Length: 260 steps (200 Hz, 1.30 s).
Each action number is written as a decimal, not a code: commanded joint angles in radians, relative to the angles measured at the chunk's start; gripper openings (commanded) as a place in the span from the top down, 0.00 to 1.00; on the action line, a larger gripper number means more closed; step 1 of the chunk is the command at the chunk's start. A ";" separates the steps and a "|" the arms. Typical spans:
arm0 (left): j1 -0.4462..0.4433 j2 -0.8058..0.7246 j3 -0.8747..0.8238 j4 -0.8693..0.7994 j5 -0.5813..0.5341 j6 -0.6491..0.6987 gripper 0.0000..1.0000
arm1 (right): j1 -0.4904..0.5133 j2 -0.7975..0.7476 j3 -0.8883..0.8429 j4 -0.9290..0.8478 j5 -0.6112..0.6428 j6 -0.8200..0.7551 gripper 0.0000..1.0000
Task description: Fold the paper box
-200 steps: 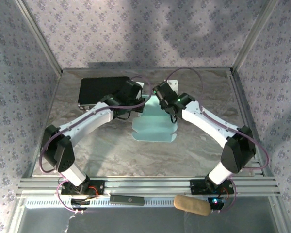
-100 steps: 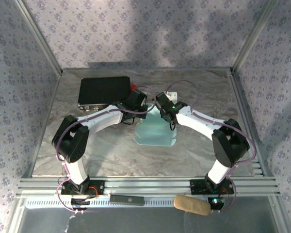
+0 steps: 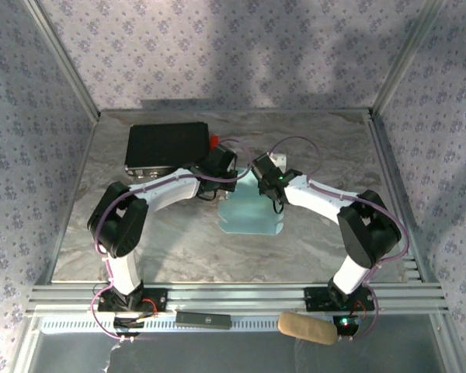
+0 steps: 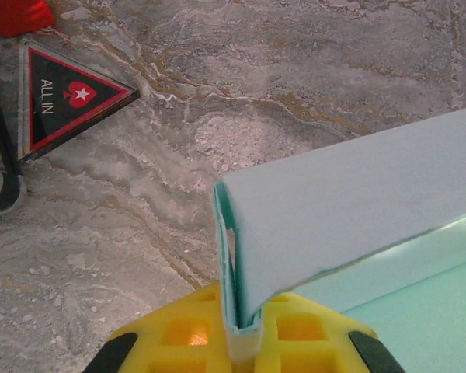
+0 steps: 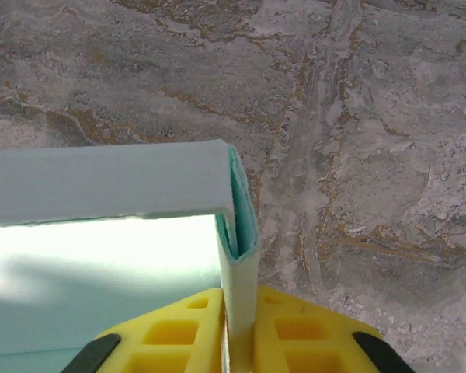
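Paper box [image 3: 248, 217] on marbled tabletop [image 3: 179, 241], floral-print walls [image 3: 233, 54] w/ alu frame [image 3: 62, 56]

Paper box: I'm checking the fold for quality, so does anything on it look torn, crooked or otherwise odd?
Nothing stands out. The paper box shows no tear, and its raised fold is a clean edge, pinched at each end by the left gripper and the right gripper.
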 commanded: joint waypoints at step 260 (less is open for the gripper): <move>0.037 0.132 0.031 0.043 -0.018 0.021 0.86 | -0.018 0.045 -0.060 0.091 -0.048 -0.035 1.00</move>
